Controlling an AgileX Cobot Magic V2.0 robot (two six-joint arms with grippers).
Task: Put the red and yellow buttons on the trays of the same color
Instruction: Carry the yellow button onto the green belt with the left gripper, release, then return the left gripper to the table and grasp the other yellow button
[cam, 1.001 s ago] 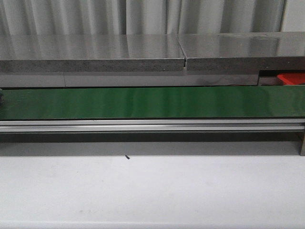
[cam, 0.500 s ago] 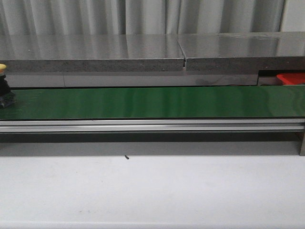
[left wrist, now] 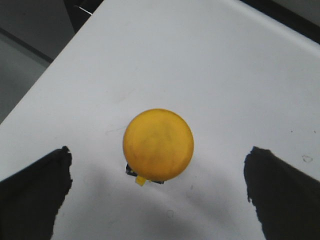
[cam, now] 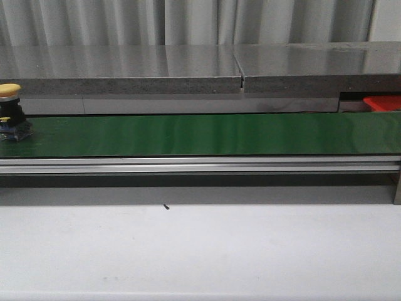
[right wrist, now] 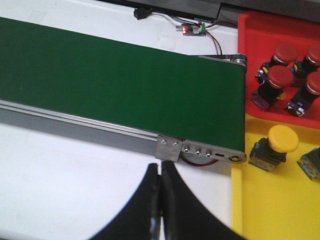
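A yellow button point(cam: 10, 111) on a black base rides the far left end of the green belt point(cam: 200, 134). In the left wrist view another yellow button point(left wrist: 158, 145) stands on a white surface, straight below my left gripper point(left wrist: 157, 155); it is open, fingers wide on either side, not touching the button. My right gripper point(right wrist: 160, 167) is shut on nothing, over the white table by the belt's end. The red tray point(right wrist: 255, 30) holds several red buttons point(right wrist: 278, 77). The yellow tray point(right wrist: 270, 200) holds a yellow button point(right wrist: 282, 140). A corner of the red tray point(cam: 383, 102) shows in the front view.
The belt's aluminium rail point(cam: 200, 165) runs along its front. Its end bracket point(right wrist: 200, 150) butts against the trays. A grey shelf point(cam: 188, 69) lies behind the belt. A small circuit board with wires point(right wrist: 192, 29) sits behind the belt end. White table point(cam: 200, 251) lies in front.
A yellow button has come into the front view at the belt's left end and moved a little to the right. Nothing else in that view has shifted.
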